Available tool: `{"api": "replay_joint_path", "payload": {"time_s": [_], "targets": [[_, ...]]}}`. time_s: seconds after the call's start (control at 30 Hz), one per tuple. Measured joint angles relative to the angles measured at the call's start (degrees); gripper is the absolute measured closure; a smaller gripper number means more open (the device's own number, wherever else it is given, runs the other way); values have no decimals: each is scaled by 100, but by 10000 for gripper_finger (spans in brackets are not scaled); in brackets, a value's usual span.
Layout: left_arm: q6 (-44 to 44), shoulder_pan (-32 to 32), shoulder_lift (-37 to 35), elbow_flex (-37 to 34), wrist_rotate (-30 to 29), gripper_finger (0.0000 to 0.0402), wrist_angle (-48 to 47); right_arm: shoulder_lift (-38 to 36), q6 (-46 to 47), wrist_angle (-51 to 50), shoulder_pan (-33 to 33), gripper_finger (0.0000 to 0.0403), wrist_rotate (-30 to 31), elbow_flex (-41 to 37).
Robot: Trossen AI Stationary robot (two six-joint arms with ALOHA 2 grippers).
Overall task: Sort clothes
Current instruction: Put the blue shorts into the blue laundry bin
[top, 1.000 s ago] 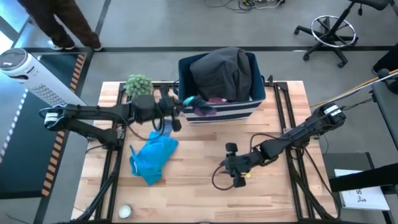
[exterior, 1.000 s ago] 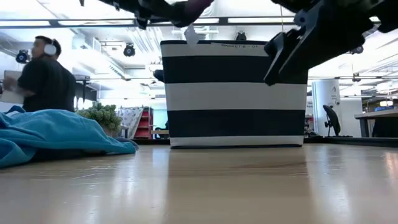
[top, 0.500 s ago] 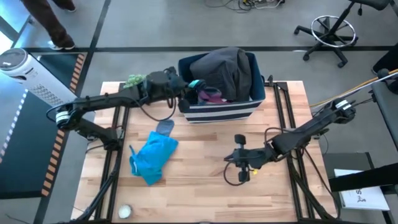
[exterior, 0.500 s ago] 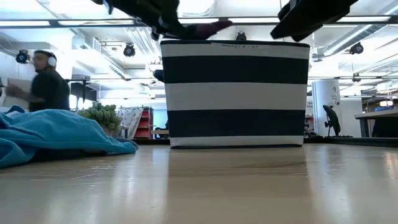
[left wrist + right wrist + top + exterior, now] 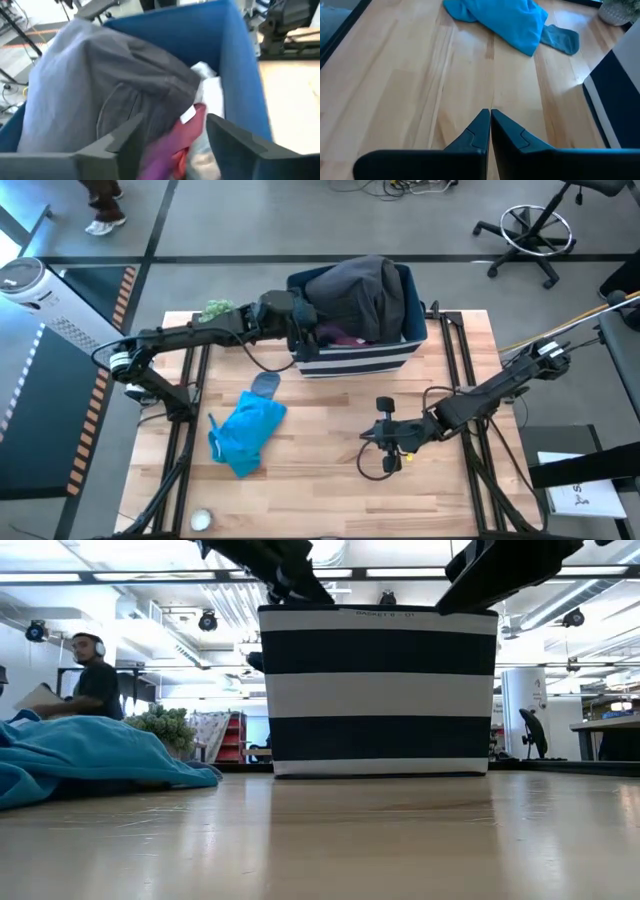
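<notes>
While left gripper hangs over near-left rim of striped bin, fingers spread, holding nothing, maroon piece lies directly ahead between them, inside bin beside grey garment. Maroon strip runs along reach line, tagged end pointing deeper into bin. Right gripper waits in front of bin, fingers pressed together, empty. Blue garment and teal piece lie front-left of bin.

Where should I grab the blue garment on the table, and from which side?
Take the blue garment at its bunched upper edge near the teal piece, coming straight down from above. It lies crumpled on the table, so raised folds give the fingers something to pinch. The left gripper is over the bin; the right gripper is shut.
</notes>
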Motion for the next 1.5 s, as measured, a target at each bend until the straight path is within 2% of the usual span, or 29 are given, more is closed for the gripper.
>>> {"api": "replay_joint_path", "payload": {"time_s": [0.17, 0.37, 0.57, 0.7, 1.0, 1.23, 1.5], "targets": [[-6, -155, -312, -156, 0, 164, 5, 56, -3, -5, 37, 403, -8, 0], [-280, -642, -919, -670, -47, 170, -107, 58, -71, -10, 35, 403, -5, 0], [-747, -1576, -1540, -1268, -1026, 187, -890, 58, -76, -3, 35, 403, -6, 0], [-1647, -2274, -1868, -1695, -1503, 190, -1569, 58, -78, -10, 35, 403, -10, 0], [-3897, -3369, -2202, -2810, -1540, 187, -2119, 56, -45, -14, 35, 403, -30, -2], [-5217, -3691, -2054, -3285, -1308, 181, -2706, 56, -45, -14, 35, 403, -27, -2], [-5883, -3737, -1644, -3671, -1151, 161, -2778, 56, -45, -14, 35, 403, -24, -2]]}}
